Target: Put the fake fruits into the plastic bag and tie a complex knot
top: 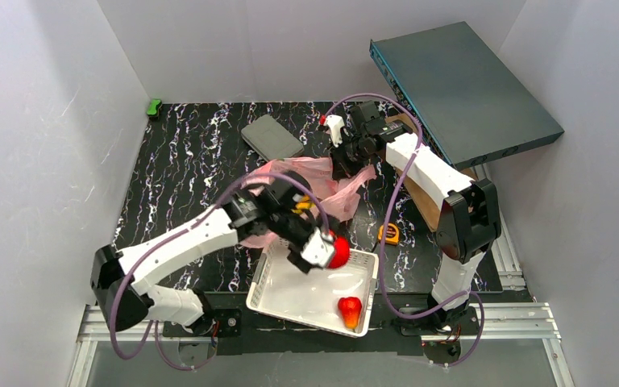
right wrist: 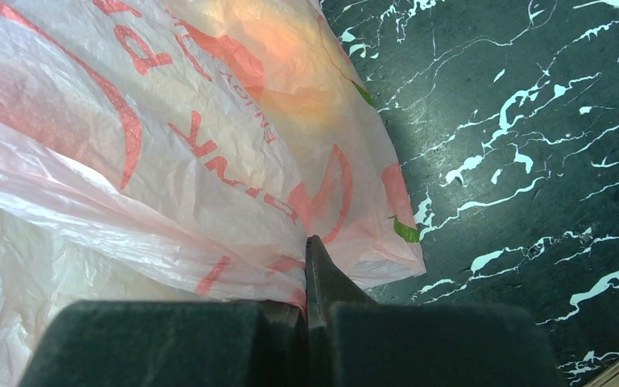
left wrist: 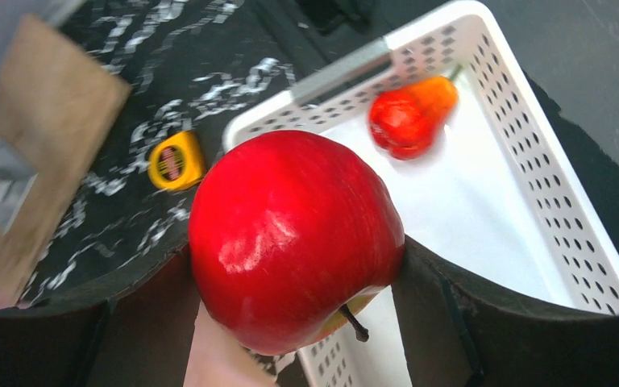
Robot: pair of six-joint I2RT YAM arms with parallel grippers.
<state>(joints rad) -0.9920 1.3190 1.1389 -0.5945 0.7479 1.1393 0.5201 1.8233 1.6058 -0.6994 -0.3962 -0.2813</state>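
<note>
The left end effector (top: 328,248) is clamped on the red apple (left wrist: 294,238) above the white basket (top: 259,282). The plastic bag (top: 346,197) lies just beyond it — toward the right end effector (right wrist: 310,270), which is closed on a fold of the bag. The bag's mouth is hidden by the left arm.

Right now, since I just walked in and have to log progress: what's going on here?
The left gripper holds a red apple above the far rim of the white basket. The right gripper is shut on a fold of the pink plastic bag, which lies on the table behind the basket. A small red pointed fruit lies in the basket, and a yellow tape measure sits beside it.
</note>
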